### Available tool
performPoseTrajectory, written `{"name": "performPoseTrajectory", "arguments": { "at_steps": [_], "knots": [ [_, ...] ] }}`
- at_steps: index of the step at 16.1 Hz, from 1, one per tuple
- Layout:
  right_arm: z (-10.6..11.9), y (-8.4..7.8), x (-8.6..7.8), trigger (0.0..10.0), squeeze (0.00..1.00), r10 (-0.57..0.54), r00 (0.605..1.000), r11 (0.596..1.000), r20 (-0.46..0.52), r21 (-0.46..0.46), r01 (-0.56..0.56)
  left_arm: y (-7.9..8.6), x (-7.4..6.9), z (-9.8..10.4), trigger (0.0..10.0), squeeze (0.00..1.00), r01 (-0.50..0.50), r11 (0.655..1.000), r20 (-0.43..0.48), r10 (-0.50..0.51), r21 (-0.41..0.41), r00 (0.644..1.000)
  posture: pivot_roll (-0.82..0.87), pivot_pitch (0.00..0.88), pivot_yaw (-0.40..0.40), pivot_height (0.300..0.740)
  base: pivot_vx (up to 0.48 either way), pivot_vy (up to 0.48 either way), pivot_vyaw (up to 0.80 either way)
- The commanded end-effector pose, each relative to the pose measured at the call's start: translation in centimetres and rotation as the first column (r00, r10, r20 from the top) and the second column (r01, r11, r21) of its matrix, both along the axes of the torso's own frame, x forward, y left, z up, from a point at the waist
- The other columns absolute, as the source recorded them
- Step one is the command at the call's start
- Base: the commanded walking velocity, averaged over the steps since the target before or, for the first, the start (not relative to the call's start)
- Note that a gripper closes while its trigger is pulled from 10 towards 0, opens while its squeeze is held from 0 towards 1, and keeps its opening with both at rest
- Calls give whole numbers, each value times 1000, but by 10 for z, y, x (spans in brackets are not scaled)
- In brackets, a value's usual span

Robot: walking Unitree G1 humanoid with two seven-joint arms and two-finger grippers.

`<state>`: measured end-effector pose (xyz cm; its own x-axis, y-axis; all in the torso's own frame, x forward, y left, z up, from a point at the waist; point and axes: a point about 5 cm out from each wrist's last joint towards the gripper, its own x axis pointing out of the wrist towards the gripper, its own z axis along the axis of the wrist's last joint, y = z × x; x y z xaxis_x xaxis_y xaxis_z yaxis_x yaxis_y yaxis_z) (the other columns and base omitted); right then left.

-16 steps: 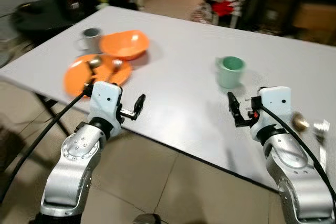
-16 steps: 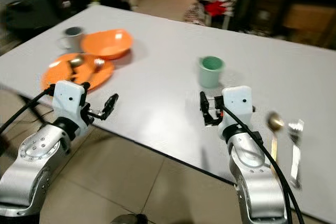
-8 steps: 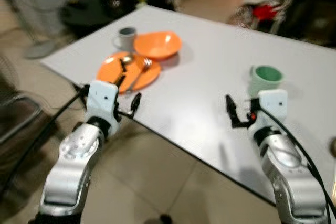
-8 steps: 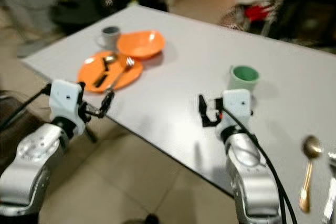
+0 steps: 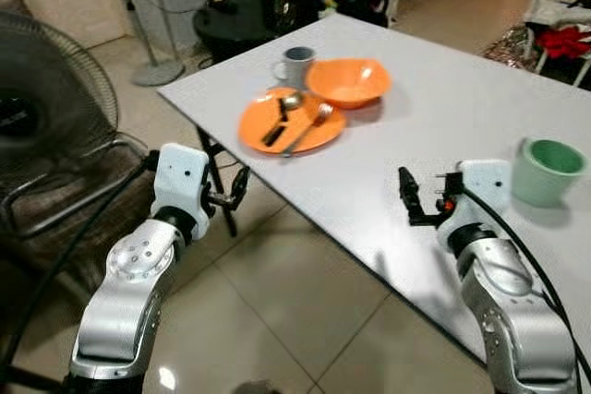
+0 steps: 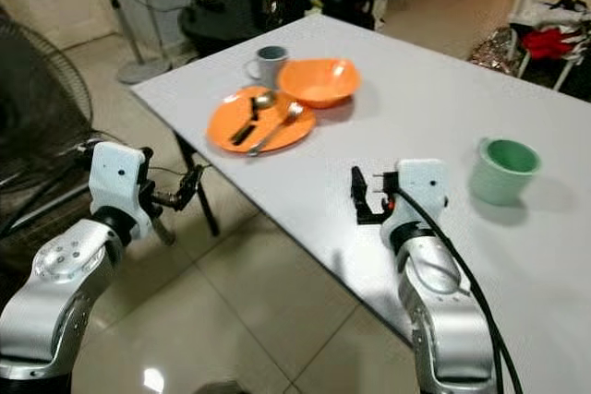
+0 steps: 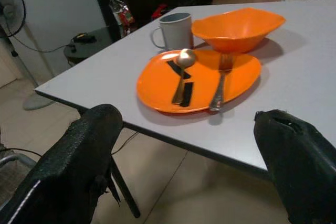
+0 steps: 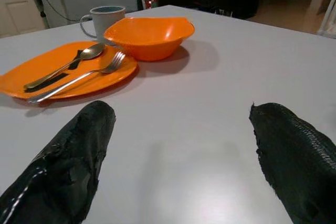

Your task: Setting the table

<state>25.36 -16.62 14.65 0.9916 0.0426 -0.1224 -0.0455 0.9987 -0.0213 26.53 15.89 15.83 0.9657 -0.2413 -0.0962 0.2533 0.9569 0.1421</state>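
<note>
An orange plate (image 5: 291,122) lies near the white table's (image 5: 434,136) left corner, with a spoon (image 7: 182,62) and a fork (image 7: 220,81) on it. Behind it stand a grey mug (image 5: 295,65) and an orange bowl (image 5: 348,82). A green cup (image 5: 548,171) stands at the right. My left gripper (image 5: 237,187) is open and empty, held off the table's left edge over the floor, facing the plate. Over the table's front edge my right gripper (image 5: 417,198) is also open with nothing between its fingers.
A large floor fan (image 5: 42,113) and a dark chair frame (image 5: 65,200) stand at my left. A pedestal fan (image 5: 138,6) and a black round stand (image 5: 231,17) are beyond the table corner. Tiled floor (image 5: 295,302) lies below my arms.
The camera has swung left, so the table and dishes sit further right in the picture and the blur is gone. Both grippers hold the same open pose.
</note>
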Motion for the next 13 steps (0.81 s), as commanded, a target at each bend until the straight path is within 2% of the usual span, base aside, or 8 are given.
{"name": "performPoseTrajectory", "arguments": {
  "at_steps": [1,2,3,8,13],
  "knots": [
    [-1,11,1,10000,922,54,998,998,-16,32,-53,6,1,2,10000,0,-33,999,1,33,15,999,50,0,56,740,0,412,0],
    [-1,11,0,10000,341,59,998,998,-19,37,-58,5,2,3,10000,0,-29,1000,3,29,12,1000,51,0,55,740,0,405,0],
    [-2,12,0,10000,0,55,998,998,-25,40,-54,4,4,3,10000,0,-34,999,5,34,16,999,54,0,47,740,0,412,0],
    [-5,12,1,10000,0,43,997,998,-58,52,-40,4,6,2,10000,0,-24,999,-3,24,26,1000,48,0,52,740,0,406,0],
    [-2,14,3,10000,0,71,996,997,-44,18,-70,3,6,0,10000,0,-31,999,-3,31,21,1000,49,0,40,740,0,359,0]
  ]
}}
